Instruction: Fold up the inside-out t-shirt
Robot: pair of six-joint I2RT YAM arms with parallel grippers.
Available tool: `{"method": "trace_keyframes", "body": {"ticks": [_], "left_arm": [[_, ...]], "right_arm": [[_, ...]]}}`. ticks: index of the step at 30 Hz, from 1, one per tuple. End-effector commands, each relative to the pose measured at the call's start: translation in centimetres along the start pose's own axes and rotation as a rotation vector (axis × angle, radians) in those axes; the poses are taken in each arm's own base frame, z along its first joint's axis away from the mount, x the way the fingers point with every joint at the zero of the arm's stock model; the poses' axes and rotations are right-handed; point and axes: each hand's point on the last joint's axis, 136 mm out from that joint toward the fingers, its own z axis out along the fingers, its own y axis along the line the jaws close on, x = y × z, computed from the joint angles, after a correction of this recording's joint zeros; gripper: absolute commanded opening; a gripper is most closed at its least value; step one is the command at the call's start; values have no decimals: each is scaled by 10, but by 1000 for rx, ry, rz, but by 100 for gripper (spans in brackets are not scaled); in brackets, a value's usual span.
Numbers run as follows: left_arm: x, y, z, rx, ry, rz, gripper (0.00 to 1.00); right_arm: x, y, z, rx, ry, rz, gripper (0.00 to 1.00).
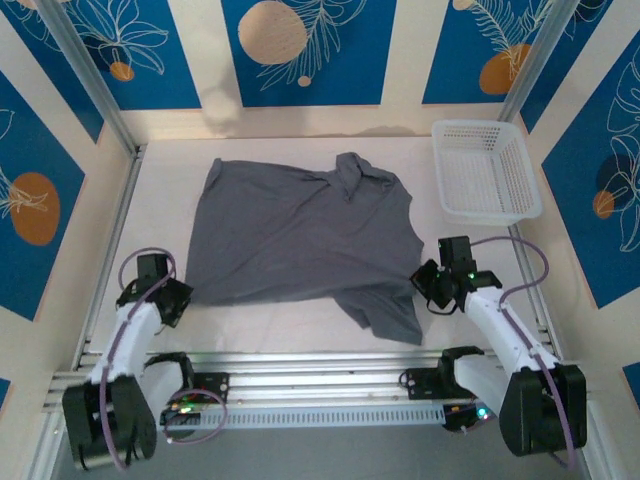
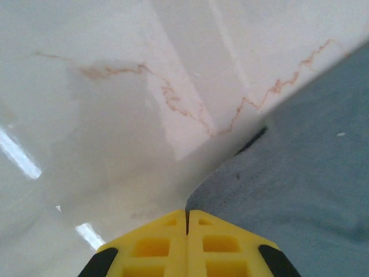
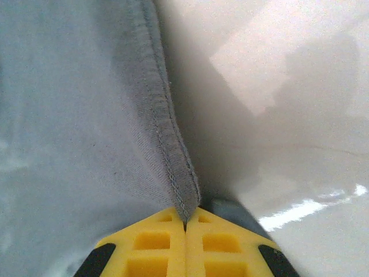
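Observation:
The slate-grey t-shirt (image 1: 300,235) lies spread across the middle of the white table, with a bunched fold near its top and one sleeve pointing toward the near right. My left gripper (image 1: 178,297) sits at the shirt's near left corner. In the left wrist view its yellow jaws (image 2: 186,212) are pressed together, and the tip of the cloth corner (image 2: 277,190) runs into them. My right gripper (image 1: 428,285) is at the shirt's right edge. In the right wrist view it (image 3: 185,222) is shut on the stitched hem (image 3: 167,144), which rises from the jaws.
A white mesh basket (image 1: 490,212) stands at the far right of the table, beyond the right arm. Metal frame posts rise at the back corners, and a rail (image 1: 320,365) runs along the near edge between the arm bases. Bare table (image 1: 280,325) shows in front of the shirt.

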Motion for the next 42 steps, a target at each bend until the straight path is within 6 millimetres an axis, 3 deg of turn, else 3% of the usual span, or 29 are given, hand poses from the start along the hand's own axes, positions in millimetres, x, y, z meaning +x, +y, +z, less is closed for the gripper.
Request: {"method": "trace_keyframes", "body": {"ticks": [1, 5, 13, 19, 27, 34, 42], "left_arm": [[-4, 7, -22, -8, -33, 14, 0], [-15, -16, -32, 34, -34, 40, 0], [-65, -86, -57, 148, -121, 126, 0], [-78, -124, -37, 214, -89, 146, 0], [-93, -177, -27, 338, -86, 269, 0], [-89, -203, -5, 361, -26, 335, 0], [-81, -208, 32, 278, 10, 351, 0]], "right_arm": [[8, -25, -3, 71, 6, 11, 1], [-3, -11, -14, 31, -24, -23, 1], [-57, 49, -35, -37, -101, -127, 0], [-86, 76, -23, -45, -101, -160, 0], [-118, 84, -9, -39, -112, -111, 0], [-123, 73, 4, -9, -94, -65, 0], [-127, 62, 15, 7, -82, -24, 0]]}}
